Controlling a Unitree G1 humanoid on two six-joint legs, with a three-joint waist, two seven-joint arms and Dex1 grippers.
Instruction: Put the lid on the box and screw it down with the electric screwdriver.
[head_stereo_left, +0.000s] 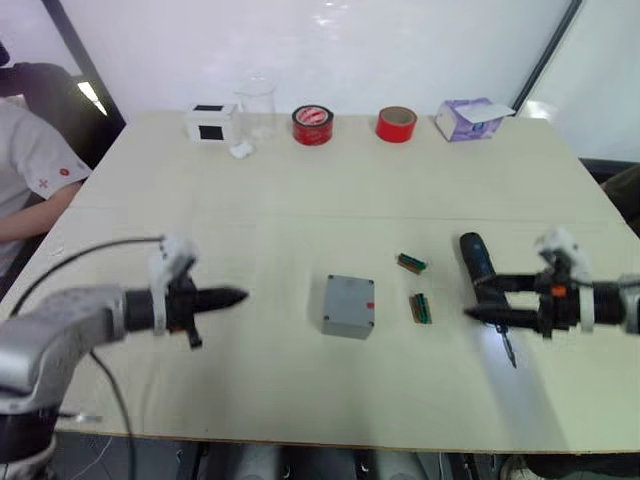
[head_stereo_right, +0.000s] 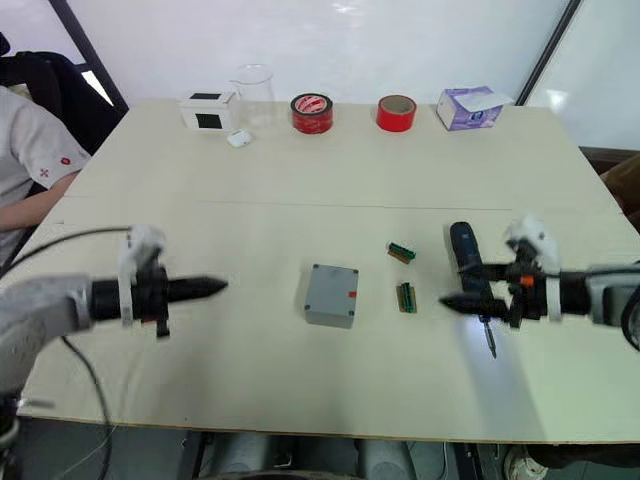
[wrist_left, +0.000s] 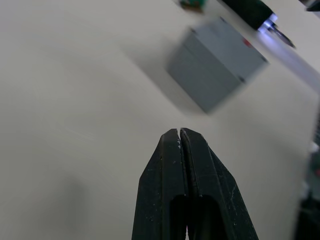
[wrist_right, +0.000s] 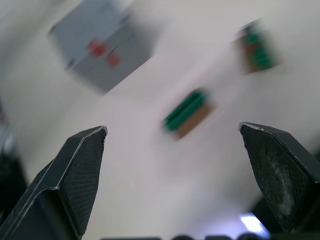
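A: Where do the head views look from?
B: High, facing forward and down over the pale rectangular table (head_stereo_left: 300, 210).
A: And the wrist views?
B: Low and close; both share the grey square box (wrist_left: 216, 62).

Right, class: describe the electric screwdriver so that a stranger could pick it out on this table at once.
Start at the pale table and go to its near right part, past the grey box and the two green strips. The electric screwdriver lies flat there, by the right gripper. Unlike its neighbours, it is a thick black cylinder with a thin metal bit and a lit tip.
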